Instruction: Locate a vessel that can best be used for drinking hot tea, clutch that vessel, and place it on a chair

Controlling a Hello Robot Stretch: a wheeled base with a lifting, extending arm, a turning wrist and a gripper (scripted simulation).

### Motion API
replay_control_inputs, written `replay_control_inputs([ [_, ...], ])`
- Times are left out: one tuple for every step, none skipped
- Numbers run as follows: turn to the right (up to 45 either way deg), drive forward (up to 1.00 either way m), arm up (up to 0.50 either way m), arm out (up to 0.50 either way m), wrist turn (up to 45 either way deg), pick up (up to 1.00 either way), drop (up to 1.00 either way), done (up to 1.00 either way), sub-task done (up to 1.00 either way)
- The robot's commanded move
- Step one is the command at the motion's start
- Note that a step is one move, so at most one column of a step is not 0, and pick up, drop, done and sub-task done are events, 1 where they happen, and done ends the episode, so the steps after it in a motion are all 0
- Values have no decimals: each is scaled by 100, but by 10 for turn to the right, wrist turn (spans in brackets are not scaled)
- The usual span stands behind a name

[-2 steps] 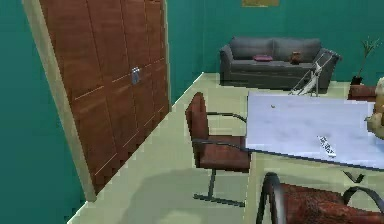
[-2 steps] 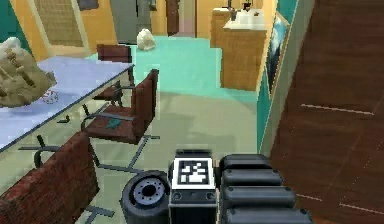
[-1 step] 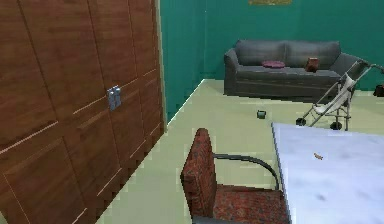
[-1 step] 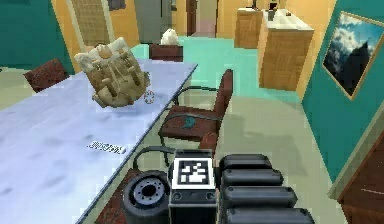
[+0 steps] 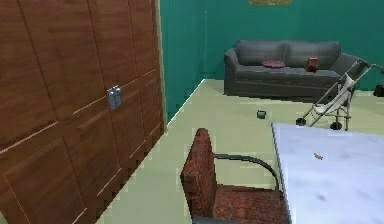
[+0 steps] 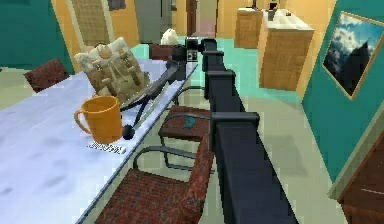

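Arm bar nearest, beside red-brown chair at bench | orange mug upright on bench | end effector by mug — cannot tell aperture or whether holding anything | centre on mug body, lift straight, keep level

Forward and sideways; shared table, chair

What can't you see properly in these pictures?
Claw, arm side view: its far end merges with dark shapes behind, so whether it holds anything cannot be told.
Small speck on the white table, forward view: too small to name.
Dark object on the floor, forward view: too small to name.
Red-brown chair, forward view: cut off by the bottom edge.
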Motion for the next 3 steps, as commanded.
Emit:
replay_control_inputs([
  [0,0,0,0,450,0,0,0,0],
  [0,0,0,0,240,0,0,0,0],
  [0,0,-36,0,0,0,0,0,0],
])
